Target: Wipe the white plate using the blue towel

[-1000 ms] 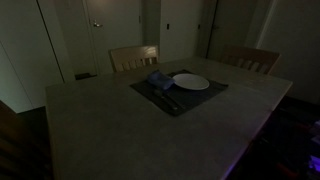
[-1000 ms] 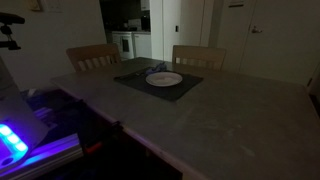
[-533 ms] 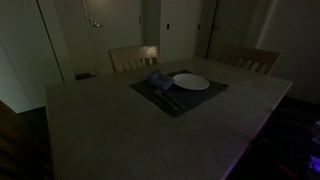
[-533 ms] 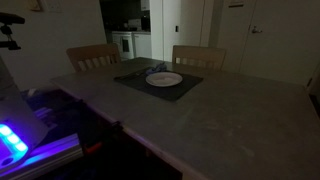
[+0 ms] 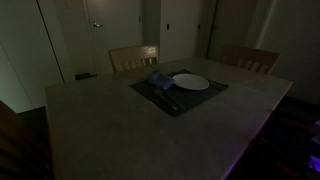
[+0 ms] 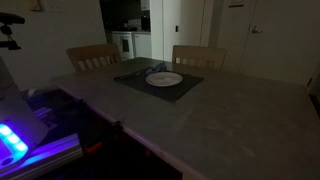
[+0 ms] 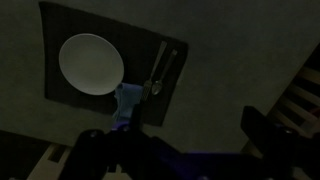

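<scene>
A white plate (image 5: 190, 82) lies on a dark placemat (image 5: 205, 101) at the far side of the table; it shows in both exterior views (image 6: 165, 79). A crumpled blue towel (image 5: 157, 79) lies on the mat beside the plate. In the wrist view the plate (image 7: 91, 63) is at upper left and the towel (image 7: 128, 100) just below its edge. My gripper (image 7: 170, 128) is open and empty, high above the table, its dark fingers (image 7: 262, 128) wide apart. Part of the arm shows at the left edge of the second exterior view.
Cutlery (image 7: 160, 68) lies on the mat (image 7: 60, 25) next to the plate. Two wooden chairs (image 5: 133, 58) (image 5: 250, 60) stand behind the table (image 5: 110, 130). Chair slats (image 7: 300, 95) show at the right of the wrist view. The room is dark.
</scene>
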Tool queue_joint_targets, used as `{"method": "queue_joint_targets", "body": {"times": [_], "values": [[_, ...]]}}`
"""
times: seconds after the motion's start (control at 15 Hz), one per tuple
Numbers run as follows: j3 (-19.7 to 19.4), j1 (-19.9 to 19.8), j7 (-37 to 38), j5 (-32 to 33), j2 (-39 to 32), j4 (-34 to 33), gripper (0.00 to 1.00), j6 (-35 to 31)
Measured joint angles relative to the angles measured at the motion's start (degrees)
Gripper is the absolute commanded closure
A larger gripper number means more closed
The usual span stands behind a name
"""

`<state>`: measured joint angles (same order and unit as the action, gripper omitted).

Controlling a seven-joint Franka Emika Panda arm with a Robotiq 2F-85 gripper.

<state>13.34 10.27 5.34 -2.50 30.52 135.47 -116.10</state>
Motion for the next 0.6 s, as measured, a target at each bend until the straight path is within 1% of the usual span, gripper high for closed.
{"method": "queue_joint_targets", "body": {"times": [0.2,0.47,0.6], "values": [[-2.47,-0.01,-3.68,0.00,-2.02,0.07,0.00,-2.85],[-7.03,-0.07,-10.07,-0.03,-7.38,0.07,0.00,-8.71],[-8.50,-0.13,-12.29,-0.02,-10.22,-0.05,0.00,-11.08]]}}
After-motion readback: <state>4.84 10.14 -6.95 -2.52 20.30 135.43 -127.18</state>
